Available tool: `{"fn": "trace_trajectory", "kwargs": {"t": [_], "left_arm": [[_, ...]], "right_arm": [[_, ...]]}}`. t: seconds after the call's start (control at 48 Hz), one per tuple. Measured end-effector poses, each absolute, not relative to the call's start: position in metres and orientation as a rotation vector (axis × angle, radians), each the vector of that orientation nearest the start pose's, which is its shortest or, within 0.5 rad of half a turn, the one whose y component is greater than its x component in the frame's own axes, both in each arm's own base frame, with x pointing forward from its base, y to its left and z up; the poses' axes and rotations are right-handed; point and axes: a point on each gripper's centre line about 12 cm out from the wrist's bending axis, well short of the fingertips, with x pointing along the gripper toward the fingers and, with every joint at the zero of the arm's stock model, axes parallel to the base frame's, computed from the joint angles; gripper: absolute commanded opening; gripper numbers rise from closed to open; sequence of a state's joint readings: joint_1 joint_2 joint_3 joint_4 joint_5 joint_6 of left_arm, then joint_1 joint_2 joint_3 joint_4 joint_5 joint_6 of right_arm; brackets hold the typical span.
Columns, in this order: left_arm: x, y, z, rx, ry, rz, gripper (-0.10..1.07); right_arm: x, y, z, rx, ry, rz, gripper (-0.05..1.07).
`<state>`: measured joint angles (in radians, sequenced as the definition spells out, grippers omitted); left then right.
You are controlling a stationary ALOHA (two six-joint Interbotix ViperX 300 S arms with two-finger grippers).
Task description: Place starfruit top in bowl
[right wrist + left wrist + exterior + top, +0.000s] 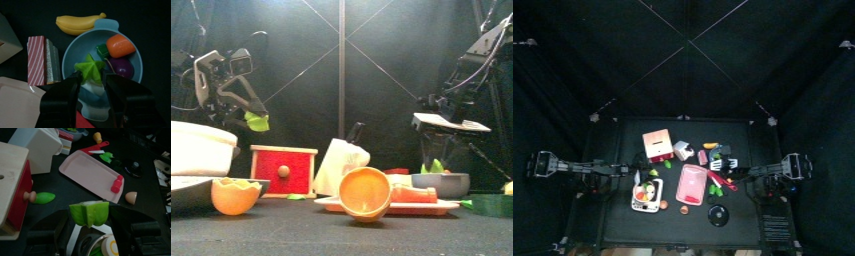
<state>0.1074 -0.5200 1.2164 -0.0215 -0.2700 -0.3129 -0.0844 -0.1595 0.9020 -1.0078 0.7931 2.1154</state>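
Observation:
The starfruit top (pixel 90 213) is a ridged green piece. My left gripper (pixel 90 222) is shut on it and holds it in the air over the table's left side, where it hangs as a green lump (pixel 258 122). The small black pot lid lies at the front right. My right gripper (pixel 99 82) is closed and hovers over a blue bowl (pixel 80 50). That bowl holds a second green star-shaped piece (pixel 90 69), which is held between the jaws. Both jaws touch this piece.
A pink tray (pixel 692 182) lies mid-table with a red piece (pixel 117 183) on it. A red wooden box (pixel 283 170) and a white tray (pixel 645 200) sit on the left. A banana (pixel 79 22) and a striped block (pixel 39 60) flank the blue bowl, which also holds orange and purple pieces.

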Motion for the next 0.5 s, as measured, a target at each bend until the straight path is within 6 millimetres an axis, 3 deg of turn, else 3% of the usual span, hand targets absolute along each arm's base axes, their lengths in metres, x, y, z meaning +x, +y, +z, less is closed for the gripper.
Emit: {"fn": "trace_trajectory", "kwargs": {"t": [0.25, 0.5], "left_arm": [[0.2389, 0.0264, 0.1756, -0.35, 0.404, 0.182, 0.67], [0.2386, 0.0264, 0.1751, -0.348, 0.406, 0.181, 0.67]], "right_arm": [[0.2569, -0.0943, 0.1404, 0.718, 0.609, -1.254, 0.75], [0.2597, -0.0952, 0.1422, 0.716, 0.602, -1.251, 0.94]]}}
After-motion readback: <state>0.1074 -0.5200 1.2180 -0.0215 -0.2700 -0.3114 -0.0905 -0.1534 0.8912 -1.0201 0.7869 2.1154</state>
